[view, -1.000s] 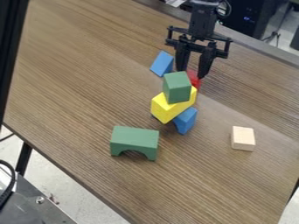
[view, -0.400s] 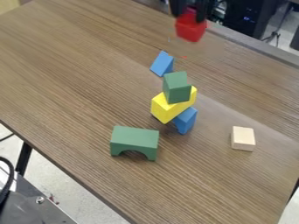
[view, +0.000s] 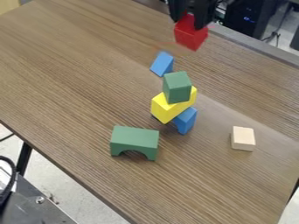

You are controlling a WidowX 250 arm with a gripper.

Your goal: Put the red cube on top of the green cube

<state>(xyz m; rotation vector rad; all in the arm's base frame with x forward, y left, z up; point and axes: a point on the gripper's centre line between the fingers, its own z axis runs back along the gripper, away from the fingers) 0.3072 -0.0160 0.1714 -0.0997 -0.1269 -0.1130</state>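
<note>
Red cube [view: 190, 33] pinched in the gripper [view: 188, 21], apart from the green cube [view: 177, 88]

At the far left, off the table [view: 76, 100], a black cable [view: 8, 173] curves near a black leg [view: 24, 158], with a grey panel [view: 35, 212] below. Next comes the green arch [view: 134, 139], standing on the table with its cutout down, towards the camera. To the right and farther back, the blue wedge [view: 161, 64] sits apart from the other blocks. In front of it, the yellow block [view: 165, 108] lies askew on the blue block [view: 186, 120], which shows at its lower right. The green cube rests on top of the yellow one.

Just right of these, at the top of the view, the gripper points down, its fingers closed on either side of the red cube. The cube hangs tilted, a corner lowest, touching neither wedge nor green cube. Farthest right on the table is the pale block [view: 243, 139], well apart.
</note>
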